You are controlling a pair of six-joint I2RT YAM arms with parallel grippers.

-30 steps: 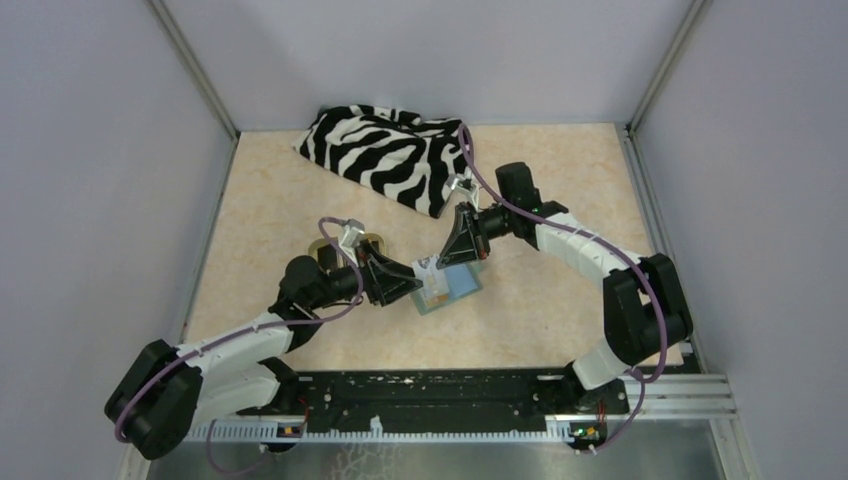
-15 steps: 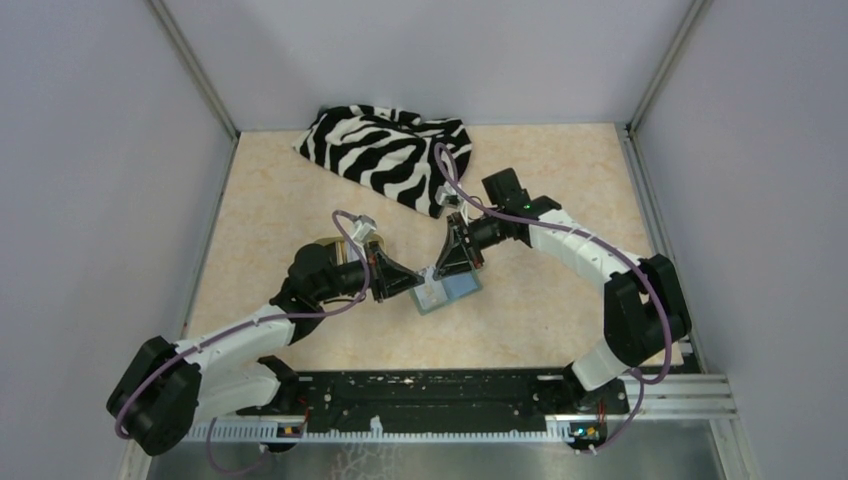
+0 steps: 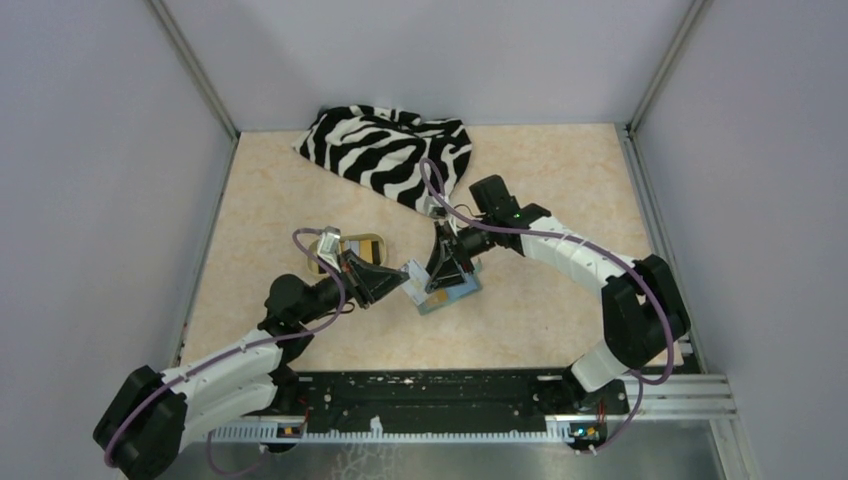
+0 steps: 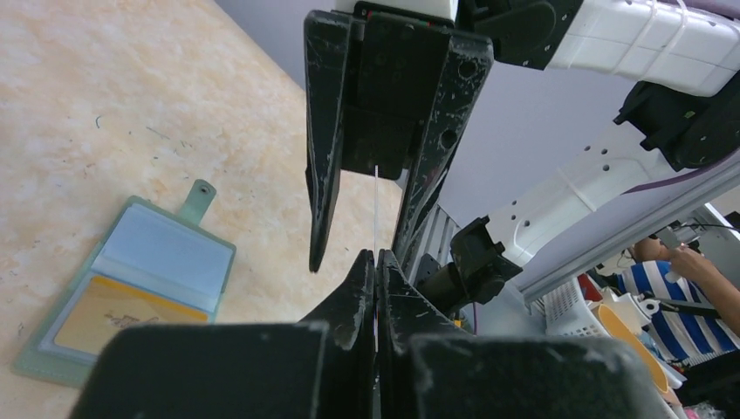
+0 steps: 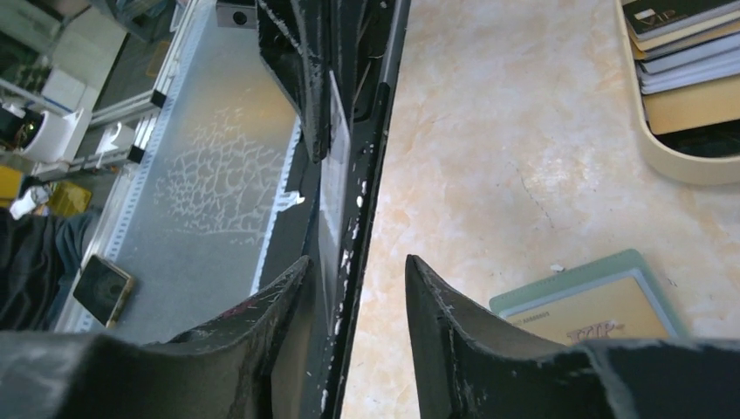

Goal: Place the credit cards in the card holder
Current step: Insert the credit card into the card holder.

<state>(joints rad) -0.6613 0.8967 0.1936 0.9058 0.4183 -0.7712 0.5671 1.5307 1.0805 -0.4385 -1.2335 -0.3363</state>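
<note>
A card [image 4: 375,205] is clamped edge-on in the left gripper [image 4: 375,258]; the right gripper [image 5: 353,266] stands parted around it. The card holder [image 4: 140,279] lies open nearby (gold card [image 4: 105,314] inside). Judged stiff, slippery: edge grip advised.

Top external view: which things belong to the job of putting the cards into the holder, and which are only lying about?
Belong to the job: card holder, lying open; gold card in it; pale card in the left gripper; stacked cards in the dish.
Lying about: zebra cloth; tan dish itself.
</note>
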